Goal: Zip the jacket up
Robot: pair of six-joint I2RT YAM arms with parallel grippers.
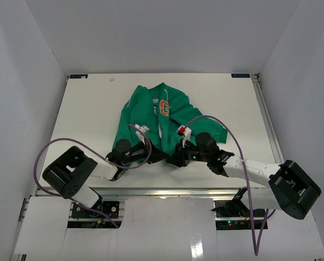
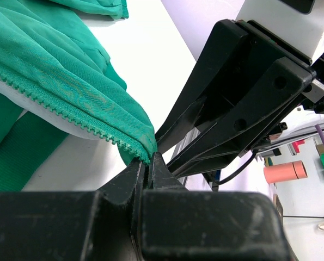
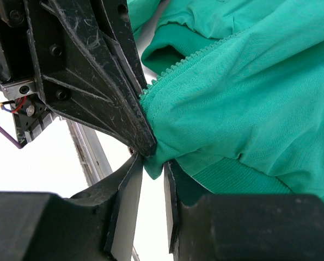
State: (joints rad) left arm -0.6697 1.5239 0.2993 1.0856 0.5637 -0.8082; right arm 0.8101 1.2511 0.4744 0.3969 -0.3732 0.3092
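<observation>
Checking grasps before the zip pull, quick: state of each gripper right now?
Left gripper: shut on the jacket, at its zipper edge.
Right gripper: jacket fabric between narrowly parted jaws; clamped or not, cannot tell.

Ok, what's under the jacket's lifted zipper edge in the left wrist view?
Under the jacket's raised edge: its pale lining, a green ribbed band and white table. Whatever lies further beneath the fabric is covered.
</observation>
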